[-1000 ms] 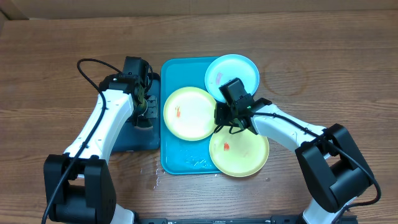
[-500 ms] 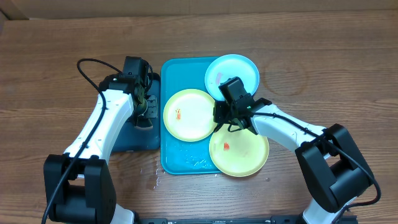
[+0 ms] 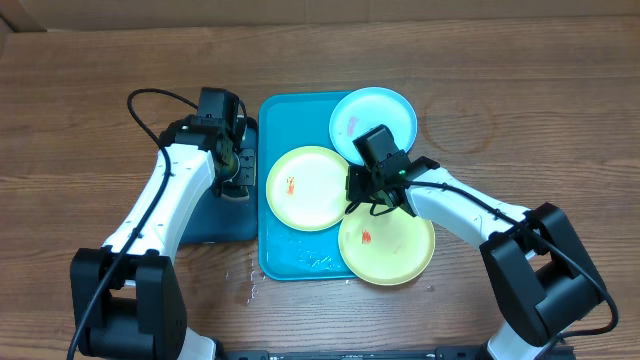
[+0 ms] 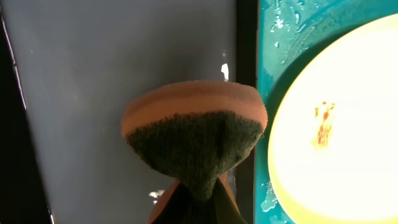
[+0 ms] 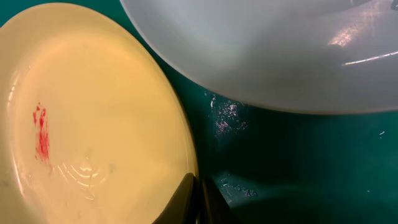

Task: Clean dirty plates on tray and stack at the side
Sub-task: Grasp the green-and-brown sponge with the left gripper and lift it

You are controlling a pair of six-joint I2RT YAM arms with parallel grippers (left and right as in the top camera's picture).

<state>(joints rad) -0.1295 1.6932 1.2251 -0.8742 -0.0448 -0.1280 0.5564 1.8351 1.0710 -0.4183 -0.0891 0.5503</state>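
Note:
The turquoise tray [image 3: 283, 252] holds three plates. A light blue plate [image 3: 373, 118] lies at its far right corner. A yellow-green plate [image 3: 305, 187] with an orange smear lies in the middle. A second smeared yellow-green plate [image 3: 388, 245] overhangs the near right rim. My right gripper [image 3: 352, 193] is shut on the middle plate's right rim; the right wrist view shows its fingers [image 5: 198, 200] pinching that plate [image 5: 93, 118]. My left gripper [image 3: 236, 178] is shut on an orange-and-green sponge [image 4: 194, 127] over the dark tray [image 4: 93, 93], just left of the middle plate [image 4: 348, 130].
The dark navy tray [image 3: 215, 222] lies against the turquoise tray's left side. Water drops lie on the turquoise tray's near part [image 3: 310, 260] and on the wood by its near left corner. In the right wrist view the blue plate [image 5: 280, 56] overhangs the wet tray floor [image 5: 298, 162].
The middle yellow-green plate has shifted slightly right with my right gripper on its rim. My left gripper with the sponge has moved a little away from me.

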